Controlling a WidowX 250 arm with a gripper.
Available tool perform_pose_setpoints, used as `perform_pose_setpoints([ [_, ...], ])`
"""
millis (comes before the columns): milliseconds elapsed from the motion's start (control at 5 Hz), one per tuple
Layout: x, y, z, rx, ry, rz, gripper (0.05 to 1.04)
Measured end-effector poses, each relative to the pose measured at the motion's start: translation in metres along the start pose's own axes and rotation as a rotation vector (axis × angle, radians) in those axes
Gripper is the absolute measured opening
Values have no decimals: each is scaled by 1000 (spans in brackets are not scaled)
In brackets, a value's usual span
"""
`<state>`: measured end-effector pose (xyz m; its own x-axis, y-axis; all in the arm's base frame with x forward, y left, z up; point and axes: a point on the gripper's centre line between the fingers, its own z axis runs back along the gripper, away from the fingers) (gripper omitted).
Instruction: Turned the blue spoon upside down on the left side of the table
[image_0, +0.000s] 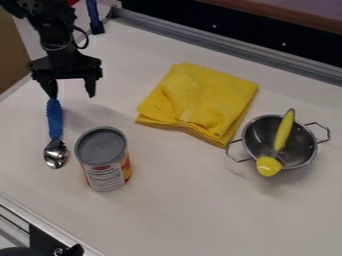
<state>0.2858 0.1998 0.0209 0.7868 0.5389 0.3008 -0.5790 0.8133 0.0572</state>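
My gripper (71, 94) hangs at the upper left of the table, its two fingers spread apart with nothing between them. The blue-handled spoon (55, 120) lies on the left side of the table, its handle end right by the tip of the gripper's left finger; whether they touch I cannot tell. The spoon's metal bowl points toward the front of the table and looks hollow side up, though glare makes this uncertain.
A tin can (101, 159) stands just right of the spoon. A folded yellow cloth (200, 100) lies mid-table. At the right, a metal colander (300, 145) holds a yellow-handled utensil (284, 131). Metal rails (220, 47) border the table's back edge; another blue object (94, 17) is behind the arm.
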Motion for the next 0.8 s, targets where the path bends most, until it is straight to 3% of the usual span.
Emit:
perform_pose_setpoints([
  [400, -35, 25, -4, 5, 49, 40, 1001],
  [800, -37, 28, -9, 23, 1, 92, 1001],
])
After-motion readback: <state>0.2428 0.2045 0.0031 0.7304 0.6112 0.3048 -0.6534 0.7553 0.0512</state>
